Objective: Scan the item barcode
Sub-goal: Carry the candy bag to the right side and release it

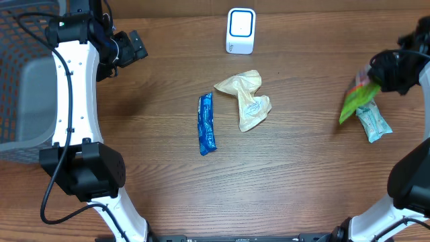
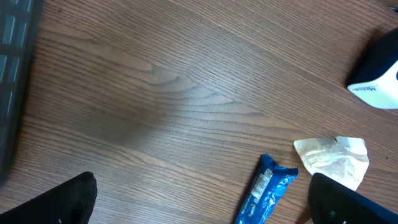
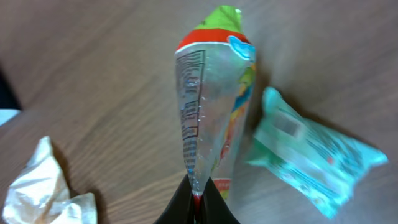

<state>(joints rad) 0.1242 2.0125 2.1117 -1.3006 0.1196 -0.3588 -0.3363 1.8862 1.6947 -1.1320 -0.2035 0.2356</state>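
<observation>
My right gripper [image 3: 197, 193] is shut on the top edge of a green and red snack packet [image 3: 211, 106], which hangs down from the jaws with a printed barcode strip along its clear side. From overhead the packet [image 1: 356, 97] hangs at the far right below the right gripper [image 1: 377, 75]. The white scanner [image 1: 240, 30] stands at the back centre, well to the left of the packet. At the back left my left gripper [image 1: 138, 46] is open and holds nothing; in its own view the left gripper [image 2: 202, 199] hovers over bare wood.
A blue bar [image 1: 207, 124] and a crumpled beige wrapper [image 1: 247, 99] lie mid-table. A teal packet [image 1: 373, 122] lies just beneath the held packet. A grey basket [image 1: 20, 74] fills the left edge. The left wrist view shows the scanner [image 2: 379, 74] at far right.
</observation>
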